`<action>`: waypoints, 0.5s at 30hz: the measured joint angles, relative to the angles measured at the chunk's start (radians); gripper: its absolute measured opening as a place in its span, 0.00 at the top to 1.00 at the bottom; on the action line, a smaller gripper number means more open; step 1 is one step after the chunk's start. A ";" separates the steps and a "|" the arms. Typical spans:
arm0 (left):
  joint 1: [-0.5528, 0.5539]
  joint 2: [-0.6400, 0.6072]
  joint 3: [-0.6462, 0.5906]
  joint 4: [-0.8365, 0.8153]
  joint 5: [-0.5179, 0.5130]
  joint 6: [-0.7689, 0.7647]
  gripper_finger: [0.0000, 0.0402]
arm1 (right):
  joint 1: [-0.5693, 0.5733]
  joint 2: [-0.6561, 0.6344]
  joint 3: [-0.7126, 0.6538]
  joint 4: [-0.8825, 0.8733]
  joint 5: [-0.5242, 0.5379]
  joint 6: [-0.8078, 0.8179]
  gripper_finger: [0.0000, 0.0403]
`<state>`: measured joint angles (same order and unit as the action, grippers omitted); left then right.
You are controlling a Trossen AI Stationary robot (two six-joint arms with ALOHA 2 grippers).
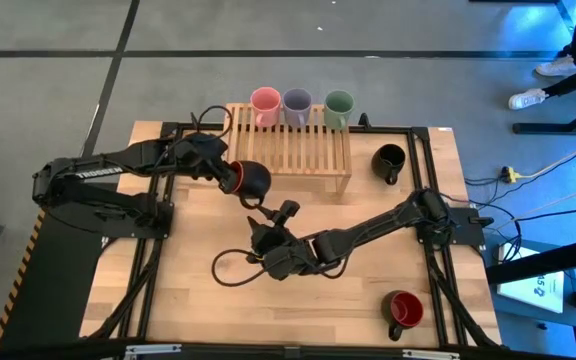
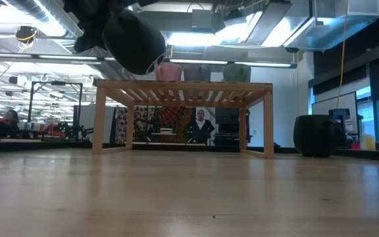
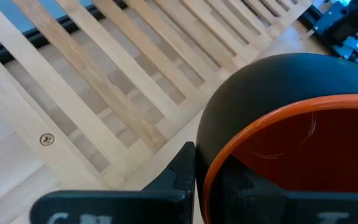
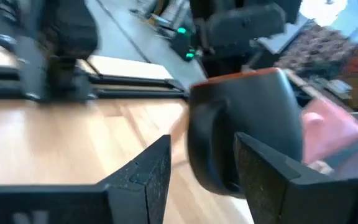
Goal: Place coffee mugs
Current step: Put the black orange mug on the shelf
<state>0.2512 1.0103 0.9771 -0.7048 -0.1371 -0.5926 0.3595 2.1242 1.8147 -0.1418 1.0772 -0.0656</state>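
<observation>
Orange-red-lined dark mug (image 1: 249,179) | clamped by left gripper (image 1: 230,174) jaws | right gripper (image 1: 273,212) jaws parted, empty

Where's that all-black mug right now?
In the high view, the all-black mug stands on the table's far right part, just right of the wooden slatted rack, near the green mug.

Pink mug (image 1: 264,104), green mug (image 1: 339,105), pale slatted rack (image 1: 290,150).

High view straight down over the whole tabletop (image 1: 208,260), low view level at its surface facing the room, wrist views close behind each arm's fingers, all sharing the orange-red-lined mug.
</observation>
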 joint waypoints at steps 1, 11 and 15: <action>0.000 -0.001 0.000 0.002 0.000 -0.001 0.96 | 0.000 0.005 0.000 0.008 0.014 -0.015 0.60; -0.001 0.000 0.000 0.017 0.008 -0.027 0.96 | -0.014 0.052 0.001 0.114 0.053 -0.104 0.60; 0.000 0.000 0.000 0.029 0.021 -0.034 0.96 | -0.014 0.073 0.000 0.142 0.103 -0.194 0.60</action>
<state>0.2508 1.0100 0.9771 -0.6756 -0.1160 -0.6269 0.3458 2.1967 1.8148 0.0001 1.1797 -0.2601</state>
